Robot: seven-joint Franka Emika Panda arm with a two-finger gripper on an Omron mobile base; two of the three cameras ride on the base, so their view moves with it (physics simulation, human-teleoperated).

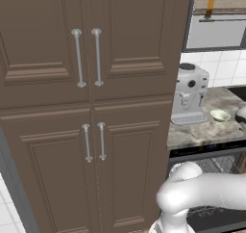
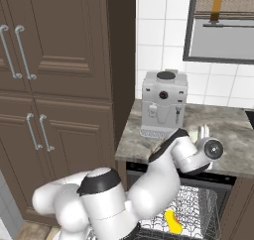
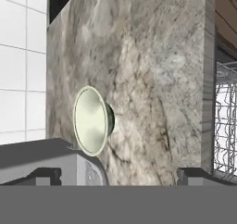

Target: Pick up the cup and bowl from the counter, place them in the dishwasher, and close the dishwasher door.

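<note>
The hand (image 3: 120, 174), fingers spread and empty, hovers seemingly just short of the bowl (image 3: 92, 121) on the counter (image 3: 152, 56).

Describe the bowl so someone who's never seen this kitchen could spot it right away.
Find the grey-brown stone counter to the right of the tall brown cabinets. On it stands a silver-grey coffee machine; just right of that sits the bowl. It is small, shallow, round and pale cream-green, far lower than the machine.

A silver-grey coffee machine (image 2: 164, 104) stands against the white tiled wall (image 2: 159, 30). Tall brown cabinets (image 1: 91, 107) rise on its left, their doors fitted with silver bar handles (image 1: 88, 58). A window (image 2: 222, 23) with a raised blind (image 2: 224, 0) sits above.
</note>
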